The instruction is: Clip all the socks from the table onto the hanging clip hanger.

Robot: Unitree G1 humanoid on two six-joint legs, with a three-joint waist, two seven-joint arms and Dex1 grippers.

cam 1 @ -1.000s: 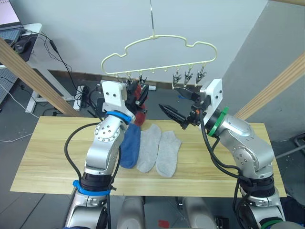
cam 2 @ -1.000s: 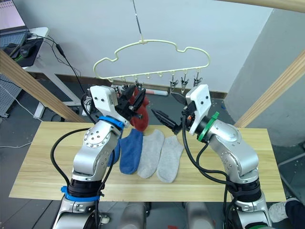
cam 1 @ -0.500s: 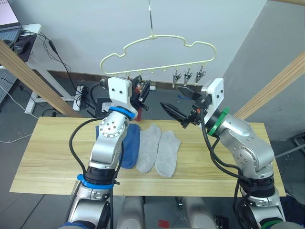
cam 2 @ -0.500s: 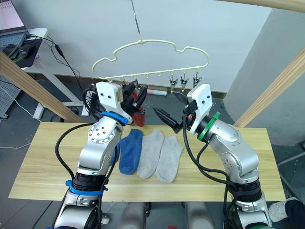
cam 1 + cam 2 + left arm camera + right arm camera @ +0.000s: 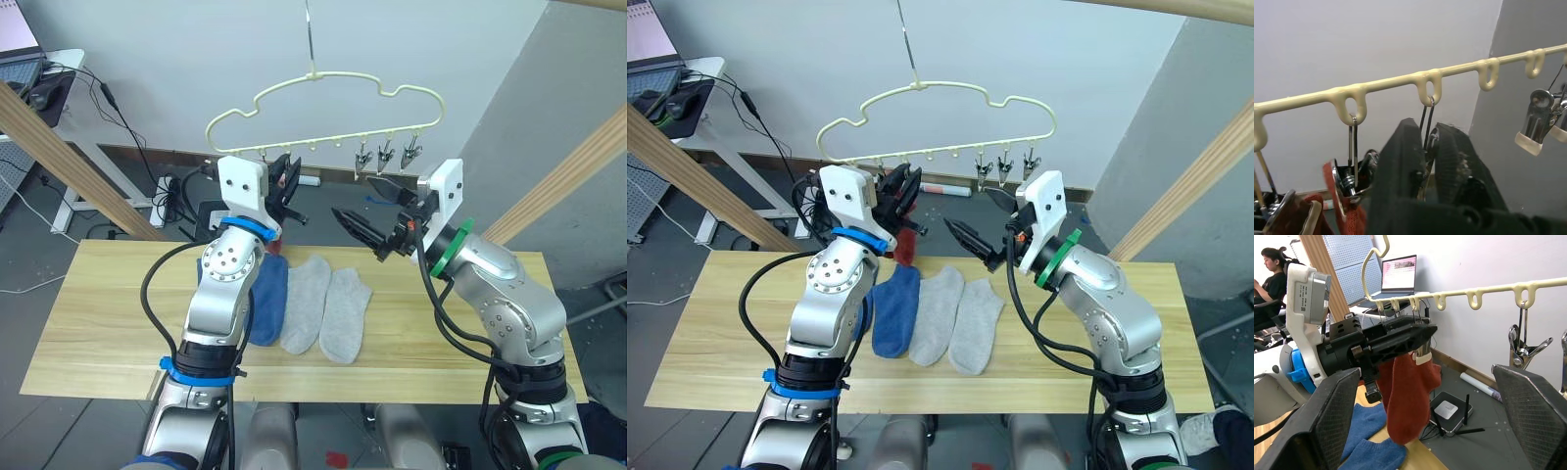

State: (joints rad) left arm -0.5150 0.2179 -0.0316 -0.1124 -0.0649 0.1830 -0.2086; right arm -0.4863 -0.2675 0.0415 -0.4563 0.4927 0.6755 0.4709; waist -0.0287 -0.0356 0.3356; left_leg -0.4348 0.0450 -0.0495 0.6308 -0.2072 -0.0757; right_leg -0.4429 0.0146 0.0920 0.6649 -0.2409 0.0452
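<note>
Left hand higher, beside red sock

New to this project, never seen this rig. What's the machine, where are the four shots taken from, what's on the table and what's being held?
It is a humanoid robot with two arms, each ending in a two-fingered black end effector. Two pictures come from its head camera, looking down over the arms; the other two come from cameras on the wrists.

On the wooden table lie a blue sock and two grey socks, with more blue fabric behind the left arm.

Above hangs a cream clip hanger. A rust red sock hangs from one of its clips.

The left end effector is raised at those clips, fingers closed around a metal clip. The right end effector is open and holds nothing, poised beside the hanger.
</note>
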